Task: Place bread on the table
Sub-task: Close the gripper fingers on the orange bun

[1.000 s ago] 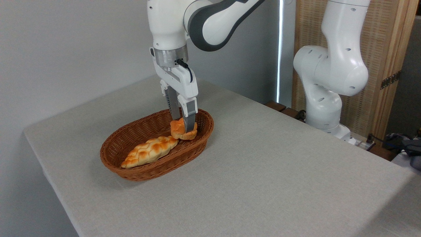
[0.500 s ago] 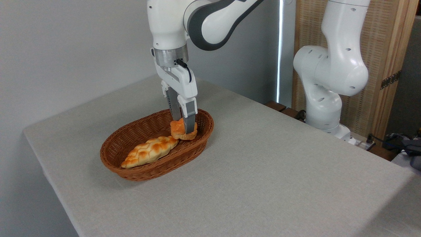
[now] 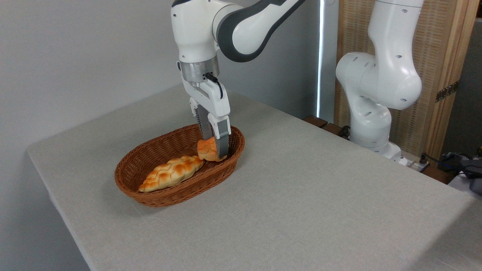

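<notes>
On a grey cloth-covered desk (image 3: pixel 301 195) near its far-left corner, the hand (image 3: pixel 215 150) is open around the bread (image 3: pixel 207 149). The knobbly orange-golden bun sits at the right end of a wicker basket (image 3: pixel 158 188), beside a braided loaf (image 3: pixel 171 173).

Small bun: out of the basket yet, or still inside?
Still inside. The bread sits within the basket rim, gripper fingers open around it.
</notes>
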`<state>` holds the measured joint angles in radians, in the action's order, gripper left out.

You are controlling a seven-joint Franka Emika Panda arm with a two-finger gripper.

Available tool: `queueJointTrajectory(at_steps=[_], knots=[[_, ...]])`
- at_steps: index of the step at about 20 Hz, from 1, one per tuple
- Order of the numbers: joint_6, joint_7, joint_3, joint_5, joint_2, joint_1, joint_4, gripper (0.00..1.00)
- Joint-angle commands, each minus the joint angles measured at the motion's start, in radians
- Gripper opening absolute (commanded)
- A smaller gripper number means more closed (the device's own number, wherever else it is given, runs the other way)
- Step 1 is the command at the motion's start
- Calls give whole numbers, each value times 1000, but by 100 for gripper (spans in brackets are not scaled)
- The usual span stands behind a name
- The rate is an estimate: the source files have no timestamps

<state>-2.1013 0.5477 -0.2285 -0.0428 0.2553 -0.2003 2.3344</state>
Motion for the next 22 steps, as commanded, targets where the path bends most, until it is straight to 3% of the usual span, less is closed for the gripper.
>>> queueJointTrajectory(at_steps=[1,3,5,8,22], knots=[[-36,12,3,6,16,4,25,100],[-52,12,3,4,15,4,25,94],[-68,14,3,1,15,4,25,74],[-69,14,3,0,13,4,25,60],[-49,14,6,-3,13,4,19,55]])
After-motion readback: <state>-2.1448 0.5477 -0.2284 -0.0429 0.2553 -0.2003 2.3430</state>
